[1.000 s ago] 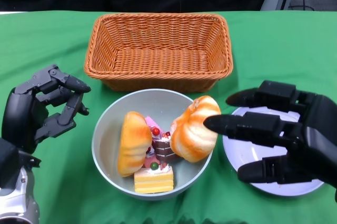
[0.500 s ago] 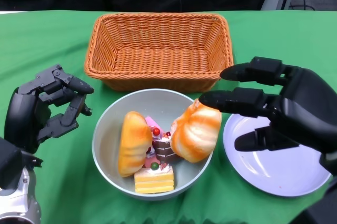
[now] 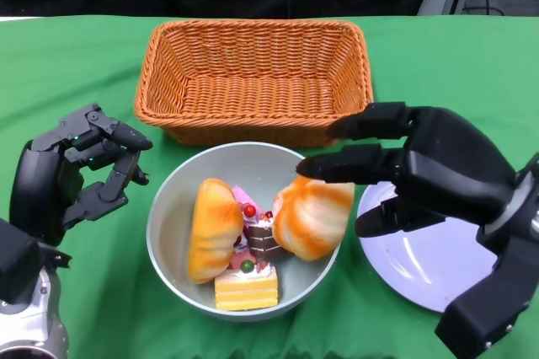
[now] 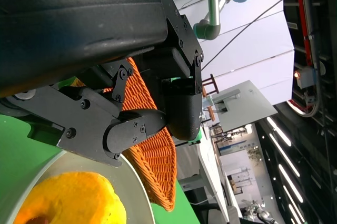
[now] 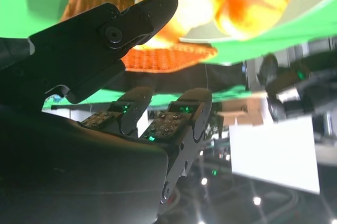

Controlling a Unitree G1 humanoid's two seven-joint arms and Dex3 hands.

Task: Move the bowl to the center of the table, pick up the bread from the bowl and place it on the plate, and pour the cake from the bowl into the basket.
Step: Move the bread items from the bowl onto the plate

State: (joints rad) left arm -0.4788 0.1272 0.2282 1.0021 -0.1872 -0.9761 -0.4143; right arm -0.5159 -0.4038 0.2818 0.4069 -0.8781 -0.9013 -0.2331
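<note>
Just in front of the basket (image 3: 253,81): grey bowl (image 3: 168,216), holding two bread pieces and cake slices (image 3: 246,279). Right hand (image 3: 413,169), fingers spread wide, empty, hovering over the nearer bread (image 3: 312,217); plate (image 3: 421,262) just beside the bowl. Left hand (image 3: 72,174), nearly closed, holding nothing, beside the bowl. Recommended: close on the bread's flanks, lift clear of the rim. The right wrist view alone shows the fingertips (image 5: 158,6) short of the bread; the head view alone shows the plate.

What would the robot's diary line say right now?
right hand: open over right bread roll | left hand: nearly closed beside bowl | plate: bare | basket: nothing inside
</note>
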